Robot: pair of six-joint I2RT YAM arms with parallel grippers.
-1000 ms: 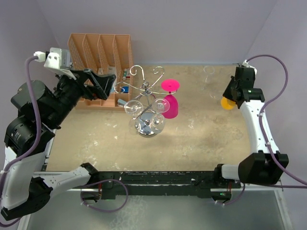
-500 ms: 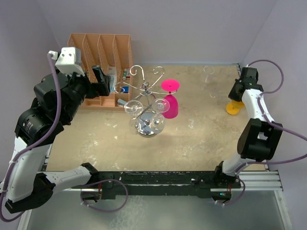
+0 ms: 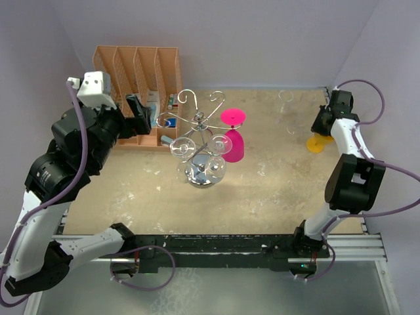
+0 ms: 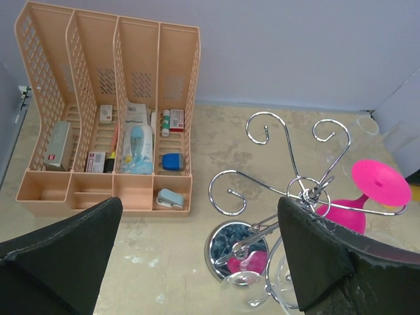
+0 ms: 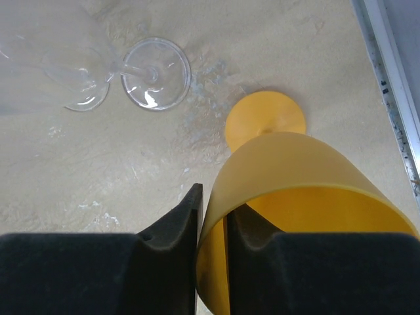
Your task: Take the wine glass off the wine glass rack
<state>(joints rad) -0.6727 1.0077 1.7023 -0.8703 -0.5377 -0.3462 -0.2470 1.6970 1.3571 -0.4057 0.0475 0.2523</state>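
On your speckled beige tabletop (image 3: 275,197) the translucent yellow wine glass (image 5: 295,170) stands upright, well apart from the shiny silver wire wine glass rack (image 3: 205,172); your right gripper (image 5: 213,203) straddles its rim narrowly, whether gripping you cannot tell, and your left gripper (image 4: 200,210) gapes wide, so let go and lift straight up.

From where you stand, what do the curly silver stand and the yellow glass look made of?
Wine glass rack: polished metal wire, probably chromed; it gleams and mirrors its surroundings. Yellow glass: likely plastic, translucent and matte; evenly tinted, no sharp glints.

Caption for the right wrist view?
Right gripper straddling the rim of a translucent yellow wine glass standing on the beige table, a clear wine glass standing beside it.
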